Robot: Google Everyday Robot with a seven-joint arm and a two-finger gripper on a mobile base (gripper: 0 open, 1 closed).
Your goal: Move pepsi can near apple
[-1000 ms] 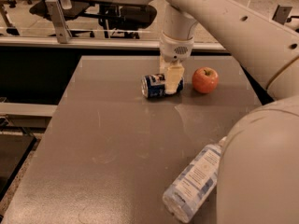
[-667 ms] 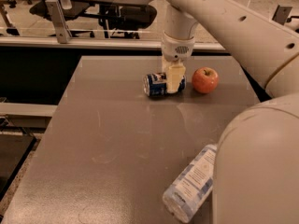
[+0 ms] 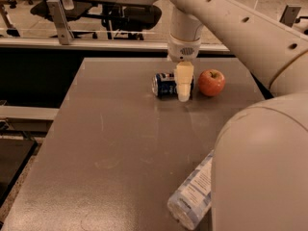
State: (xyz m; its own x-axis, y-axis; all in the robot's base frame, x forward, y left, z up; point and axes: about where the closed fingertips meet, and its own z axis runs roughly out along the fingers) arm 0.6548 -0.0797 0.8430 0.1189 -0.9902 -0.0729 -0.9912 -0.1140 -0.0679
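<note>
The pepsi can lies on its side at the far middle of the grey table; it is dark blue with a silver end facing left. The apple, orange-red with a short stem, sits just right of it, a small gap away. My gripper reaches straight down from the arm over the can's right end. One pale finger shows in front of the can, the other is hidden behind it. The gripper is open around the can.
A clear plastic water bottle lies on its side near the table's front right, partly behind my arm's bulk. Office chairs and a rail stand beyond the table's far edge.
The gripper and the can have shifted together a little to the right, closer to the apple. The apple and the bottle have not moved.
</note>
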